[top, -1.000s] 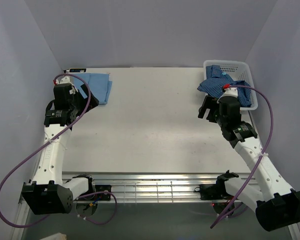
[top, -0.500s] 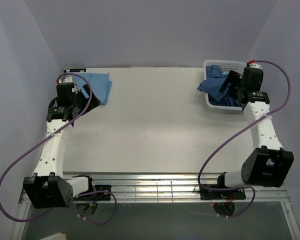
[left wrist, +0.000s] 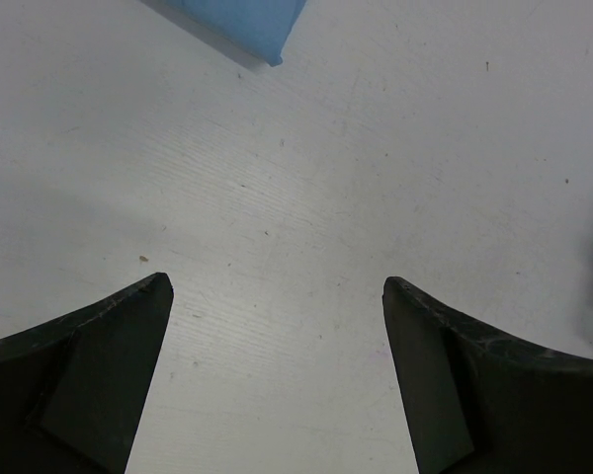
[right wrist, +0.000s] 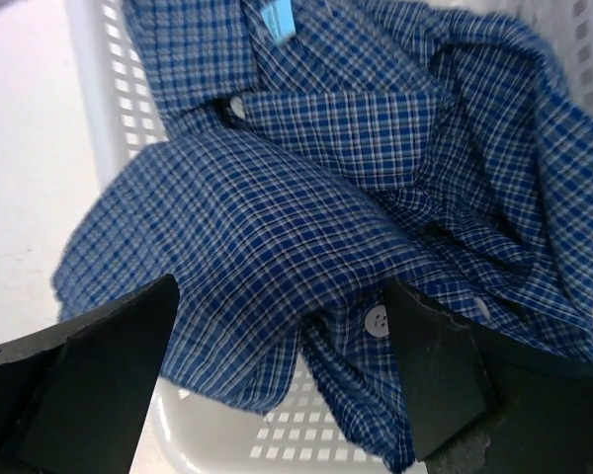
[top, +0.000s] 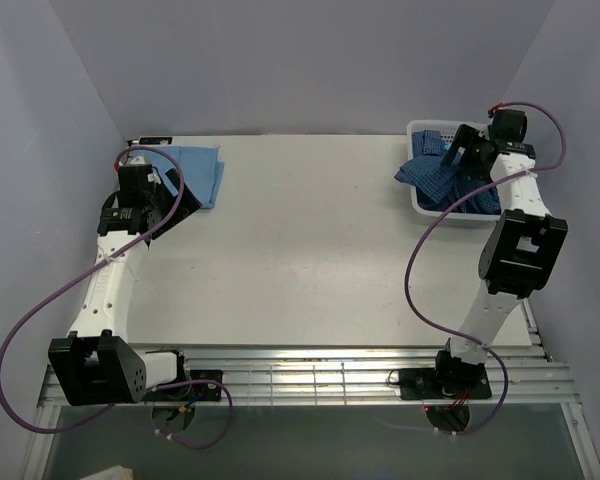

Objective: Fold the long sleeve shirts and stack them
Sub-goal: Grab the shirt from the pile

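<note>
**Operator:** Report the location of each shirt.

**Technician:** The light blue shirt [top: 195, 172] lies flat on the tabletop [top: 310, 250] at the far left corner. The dark blue checked shirt [top: 435, 175] is crumpled in the white mesh basket [top: 450, 125] at the far right corner. Part of its cloth hangs over the basket's left rim toward the tabletop. The two shirts are well apart.

**Operator:** State the condition of the left jaws.

**Technician:** The left jaws are spread wide with nothing between them. The left wrist view shows bare tabletop under the gap. One corner of the light blue shirt [left wrist: 247, 20] is at the top edge of that view, apart from both fingers. The left arm [top: 110, 280] reaches along the left side of the tabletop, and its wrist is just beside the light blue shirt.

**Operator:** State the condition of the right jaws.

**Technician:** The right jaws are also spread apart and grip nothing. The right arm [top: 515, 245] extends to the far right, and its wrist is over the basket. In the right wrist view the checked shirt [right wrist: 277, 227] fills the space between the fingers, and a white button [right wrist: 376, 321] shows near the right finger. The pictures do not show whether the fingers touch the cloth.
</note>
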Robot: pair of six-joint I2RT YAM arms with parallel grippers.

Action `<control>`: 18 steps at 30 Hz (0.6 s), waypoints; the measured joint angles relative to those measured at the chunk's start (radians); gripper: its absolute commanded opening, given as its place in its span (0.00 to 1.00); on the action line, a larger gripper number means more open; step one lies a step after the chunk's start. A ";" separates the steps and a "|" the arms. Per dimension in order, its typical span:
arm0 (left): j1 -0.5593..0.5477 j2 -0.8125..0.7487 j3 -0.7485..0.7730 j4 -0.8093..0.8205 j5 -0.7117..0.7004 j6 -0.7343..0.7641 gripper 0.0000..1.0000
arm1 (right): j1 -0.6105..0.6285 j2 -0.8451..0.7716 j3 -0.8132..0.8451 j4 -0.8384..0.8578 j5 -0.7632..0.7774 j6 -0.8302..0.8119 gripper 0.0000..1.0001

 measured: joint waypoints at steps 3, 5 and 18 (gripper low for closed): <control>0.000 0.002 0.000 0.005 -0.003 -0.003 0.98 | 0.001 0.070 0.006 -0.023 -0.010 -0.003 0.75; 0.000 0.006 0.000 0.012 -0.003 -0.004 0.98 | 0.001 0.112 0.013 -0.030 -0.011 -0.005 0.27; 0.000 -0.014 0.000 0.024 0.012 -0.002 0.98 | 0.031 -0.022 0.098 0.044 -0.142 -0.029 0.08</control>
